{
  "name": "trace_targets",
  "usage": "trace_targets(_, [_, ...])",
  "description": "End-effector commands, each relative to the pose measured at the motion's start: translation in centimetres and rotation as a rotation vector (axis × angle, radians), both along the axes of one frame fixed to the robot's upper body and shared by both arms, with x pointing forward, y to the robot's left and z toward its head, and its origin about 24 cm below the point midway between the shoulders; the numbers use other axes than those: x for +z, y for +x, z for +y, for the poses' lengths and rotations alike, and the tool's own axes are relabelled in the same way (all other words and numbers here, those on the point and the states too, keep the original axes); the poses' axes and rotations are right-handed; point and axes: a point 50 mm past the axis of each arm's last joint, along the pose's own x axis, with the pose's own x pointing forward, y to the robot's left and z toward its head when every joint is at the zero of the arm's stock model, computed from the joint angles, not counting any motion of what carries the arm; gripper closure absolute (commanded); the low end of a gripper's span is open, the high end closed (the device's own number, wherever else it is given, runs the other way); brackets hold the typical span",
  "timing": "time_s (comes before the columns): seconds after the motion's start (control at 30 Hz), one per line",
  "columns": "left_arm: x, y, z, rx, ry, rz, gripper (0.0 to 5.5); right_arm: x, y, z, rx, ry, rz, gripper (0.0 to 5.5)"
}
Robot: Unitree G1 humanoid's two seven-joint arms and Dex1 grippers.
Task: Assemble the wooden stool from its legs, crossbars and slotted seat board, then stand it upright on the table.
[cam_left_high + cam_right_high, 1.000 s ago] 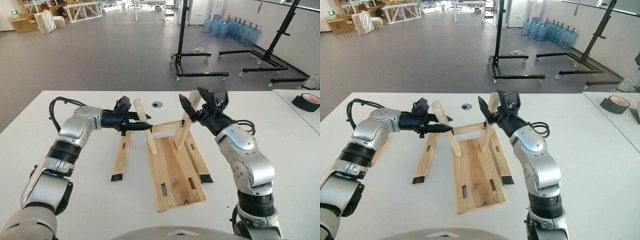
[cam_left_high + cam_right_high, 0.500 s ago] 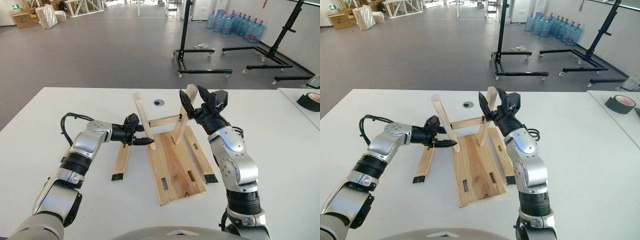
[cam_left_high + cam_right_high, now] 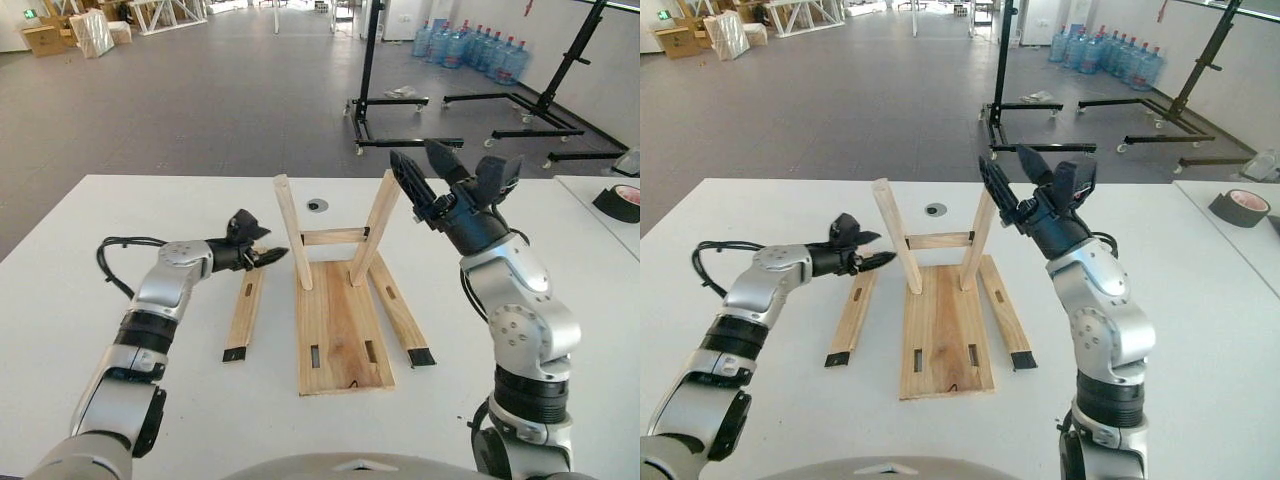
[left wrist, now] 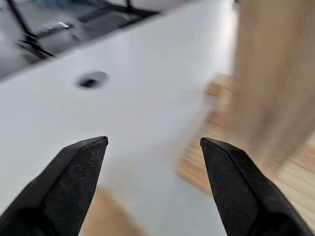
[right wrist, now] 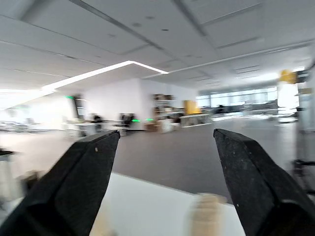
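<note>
One seat board lies flat on the worktop, with a loose leg flat to its left and another leg just beside its right. At its far end stand a left upright and a right upright, joined by a crossbar. The left hand, fingers apart and empty, hovers near the left upright. The right hand, wide open and empty, is raised beside the right upright's top.

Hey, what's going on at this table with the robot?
A humanoid robot is partway through building a wooden stool. The flat slotted seat board lies on the white table with two upright legs, joined by a crossbar, standing on it. Two more wooden leg pieces lie flat either side. The left gripper and right gripper are both open, holding nothing, flanking the frame.
</note>
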Motion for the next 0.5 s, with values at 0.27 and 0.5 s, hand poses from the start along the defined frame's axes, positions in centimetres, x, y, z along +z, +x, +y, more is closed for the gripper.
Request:
trace_targets(0.27, [-4.1, -8.2, 10.8, 0.602, -0.020, -0.022, 2.06, -5.5, -5.9, 0.1, 0.228, 0.157, 0.374, 1.98])
trace_targets(0.5, [-4.5, -9.2, 14.2, 0.715, 0.013, 0.060, 2.06, -8.4, -6.3, 0.4, 0.217, 0.058, 0.489, 1.98])
